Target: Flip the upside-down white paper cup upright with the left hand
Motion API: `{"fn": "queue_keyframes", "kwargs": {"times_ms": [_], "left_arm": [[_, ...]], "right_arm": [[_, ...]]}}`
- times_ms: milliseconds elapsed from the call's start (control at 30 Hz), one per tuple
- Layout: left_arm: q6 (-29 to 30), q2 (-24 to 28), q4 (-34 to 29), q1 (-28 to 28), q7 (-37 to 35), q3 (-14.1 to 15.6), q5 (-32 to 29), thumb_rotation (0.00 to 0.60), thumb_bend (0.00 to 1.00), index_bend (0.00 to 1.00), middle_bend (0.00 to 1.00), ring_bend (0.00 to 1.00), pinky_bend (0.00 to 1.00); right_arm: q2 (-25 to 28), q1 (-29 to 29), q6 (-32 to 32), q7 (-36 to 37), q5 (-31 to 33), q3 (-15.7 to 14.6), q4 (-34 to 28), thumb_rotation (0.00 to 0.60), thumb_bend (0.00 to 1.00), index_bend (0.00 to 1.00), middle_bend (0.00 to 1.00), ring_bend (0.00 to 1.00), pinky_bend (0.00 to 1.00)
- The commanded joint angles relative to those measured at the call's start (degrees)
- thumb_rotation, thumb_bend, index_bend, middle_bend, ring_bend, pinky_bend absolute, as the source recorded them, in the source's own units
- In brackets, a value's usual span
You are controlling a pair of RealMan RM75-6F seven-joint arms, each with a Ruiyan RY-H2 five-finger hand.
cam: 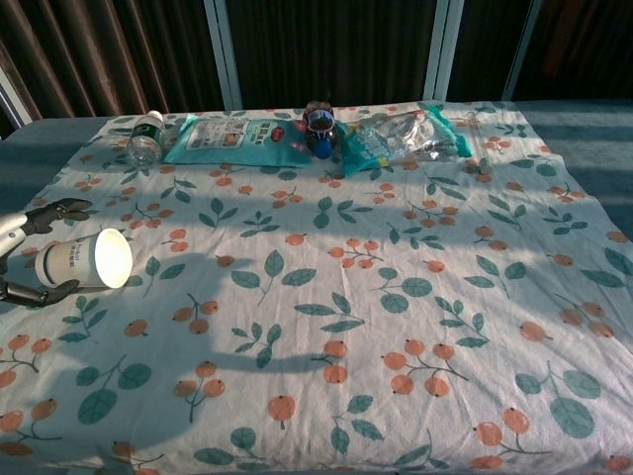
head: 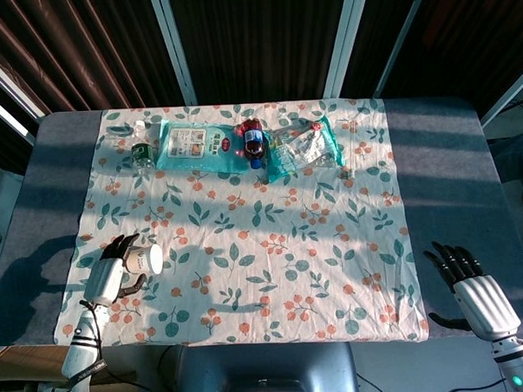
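You are holding your left hand around the white paper cup (cam: pixel 87 261) near the left edge of the floral tablecloth (cam: pixel 396 257), close to the front of the table. The cup is lying on its side, its open mouth facing right toward the middle of the cloth; whether it is touching the cloth cannot be told. Your fingers (cam: pixel 61 209) are curling around the cup's body from above and below, not yet gripping it.

Your right hand (head: pixel 470 278) is hovering off the cloth at the right front of the grey table (head: pixel 451 170), fingers spread apart and holding nothing.

Along the far edge of the cloth you are seeing a small clear bottle (cam: pixel 144 136) lying on its side, a teal wipes pack (cam: pixel 237 140), a small red and blue bottle (cam: pixel 318 124), and a clear teal-edged bag (cam: pixel 406 137).
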Motion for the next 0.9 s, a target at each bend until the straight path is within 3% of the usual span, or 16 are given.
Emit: {"fn": "queue_keyframes", "kwargs": {"times_ms": [33, 467, 567, 800, 900], "left_arm": [[-3.8, 3.9, -6.1, -1.1, 6.9, 0.8, -1.9, 0.600, 0.36, 0.10, 0.09, 0.01, 0.12], [-4.6, -0.2, -6.3, -3.4, 18.4, -1.0, -5.1, 0.600, 0.36, 0.14, 0.16, 0.10, 0.12], [-3.1, -1.9, -4.8, -3.7, 19.1, -1.5, -4.9, 0.600, 0.36, 0.18, 0.23, 0.18, 0.13], [1.9, -4.3, -1.3, -3.3, 16.0, -1.7, -2.0, 0.600, 0.36, 0.34, 0.46, 0.43, 0.28], [3.3, -4.5, -1.0, -3.1, 14.1, -1.6, -1.0, 0.600, 0.36, 0.38, 0.50, 0.47, 0.31]], "right_arm": [[0.0, 0.0, -0.1, 0.0, 0.0, 0.0, 0.0, 0.600, 0.18, 0.00, 0.00, 0.00, 0.14], [0.2, 0.1, -0.1, 0.4, -0.2, -0.2, 0.0, 0.600, 0.18, 0.00, 0.00, 0.00, 0.14], [0.3, 0.1, -0.1, 0.5, -0.4, -0.3, 0.0, 0.600, 0.18, 0.00, 0.00, 0.00, 0.14], [0.4, 0.0, 0.1, 0.8, -0.6, -0.4, 0.0, 0.600, 0.18, 0.00, 0.00, 0.00, 0.14], [0.3, 0.1, -0.1, 0.7, -0.5, -0.4, 0.0, 0.600, 0.18, 0.00, 0.00, 0.00, 0.14]]}}
